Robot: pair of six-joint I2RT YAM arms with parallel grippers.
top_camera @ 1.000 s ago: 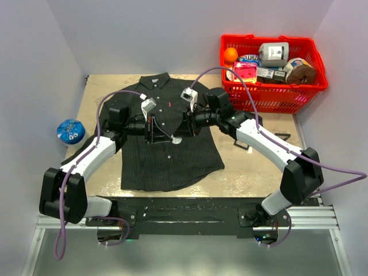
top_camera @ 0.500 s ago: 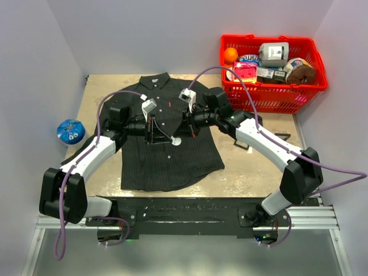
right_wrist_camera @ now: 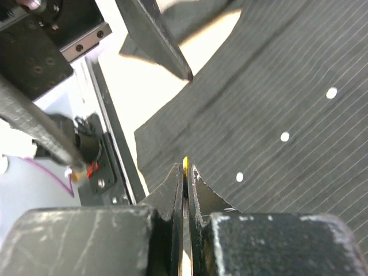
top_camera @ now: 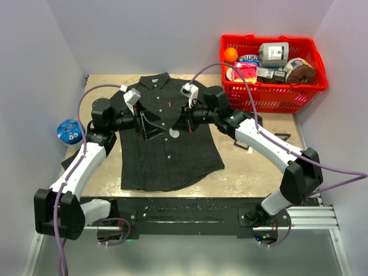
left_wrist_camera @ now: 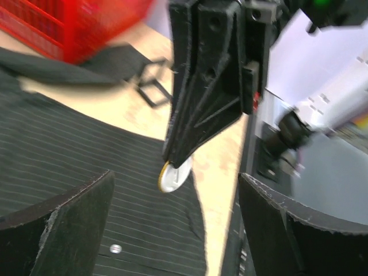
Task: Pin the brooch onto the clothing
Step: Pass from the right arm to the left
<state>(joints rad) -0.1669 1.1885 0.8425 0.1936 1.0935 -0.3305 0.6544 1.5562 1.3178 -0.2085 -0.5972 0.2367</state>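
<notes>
The clothing [top_camera: 167, 158] is a dark pinstriped shirt with pale buttons, spread flat on the table; it also shows in the wrist views [left_wrist_camera: 69, 155] [right_wrist_camera: 287, 86]. The brooch [top_camera: 174, 133] is a small white disc with a gold rim. My right gripper [top_camera: 180, 127] is shut on it well above the shirt's front. The left wrist view shows the brooch [left_wrist_camera: 174, 175] hanging from the right fingers [left_wrist_camera: 207, 86]. Its gold edge [right_wrist_camera: 185, 163] peeks from my right gripper [right_wrist_camera: 185, 170]. My left gripper [top_camera: 150, 127] [left_wrist_camera: 176, 192] stands open, apart from the brooch and to the left of it.
A red basket [top_camera: 270, 99] full of groceries stands at the back right. A blue round object [top_camera: 70, 131] lies beyond the table's left edge. A small black frame [top_camera: 241, 144] lies on the tan tabletop right of the shirt.
My left gripper has opened and drawn back to the left, off the brooch. The right gripper has shut on the brooch and holds it alone over the shirt.
</notes>
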